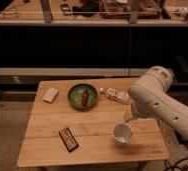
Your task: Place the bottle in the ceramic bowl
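At the table's [94, 147] four-o'clock side, the fingers stand wide and empty; the gripper [129, 116] is mostly hidden behind the white arm [157, 102], just above the white cup [122, 133]. The bottle [116, 95] lies on its side just beside the ceramic bowl [71, 95], at the bowl's three o'clock. The grasp should probably span the bottle's narrow width, clear of the cup, and the carry then runs toward nine o'clock.

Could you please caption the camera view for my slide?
Bottle lies beside the green ceramic bowl on the wooden table; the arm hangs above a white cup, its gripper hidden behind it.
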Controlling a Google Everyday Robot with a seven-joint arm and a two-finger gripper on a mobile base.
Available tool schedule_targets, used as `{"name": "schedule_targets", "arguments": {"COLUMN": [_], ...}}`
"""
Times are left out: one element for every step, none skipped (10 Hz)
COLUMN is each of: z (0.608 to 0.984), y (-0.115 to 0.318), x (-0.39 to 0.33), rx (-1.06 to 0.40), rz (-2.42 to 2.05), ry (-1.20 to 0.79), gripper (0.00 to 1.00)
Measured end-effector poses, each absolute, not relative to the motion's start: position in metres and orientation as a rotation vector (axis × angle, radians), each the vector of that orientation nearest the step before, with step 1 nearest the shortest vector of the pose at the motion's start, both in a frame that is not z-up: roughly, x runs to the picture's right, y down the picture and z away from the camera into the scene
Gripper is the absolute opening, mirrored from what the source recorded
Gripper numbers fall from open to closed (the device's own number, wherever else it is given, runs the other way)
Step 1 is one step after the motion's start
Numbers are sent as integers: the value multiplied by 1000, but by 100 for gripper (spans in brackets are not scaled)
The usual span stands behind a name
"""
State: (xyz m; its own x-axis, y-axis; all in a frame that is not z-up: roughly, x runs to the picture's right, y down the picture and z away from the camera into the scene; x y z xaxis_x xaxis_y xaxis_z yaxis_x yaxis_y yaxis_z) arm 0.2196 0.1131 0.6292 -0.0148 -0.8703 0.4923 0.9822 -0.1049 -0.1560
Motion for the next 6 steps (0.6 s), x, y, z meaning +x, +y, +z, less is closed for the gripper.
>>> {"name": "schedule_targets", "arguments": {"z": [645, 672, 689, 708, 723, 736], "y": [92, 58, 40, 19, 4, -9], "x": [220, 210, 199, 185, 173, 163], "rx": [-508, -412, -344, -255, -177, -109], "rz": [-1645, -1736, -1788, -1848, -1892, -1925], "ry": [-219, -170, -152, -141, -145, -154], "gripper": [75, 75, 75, 75, 75, 75]}}
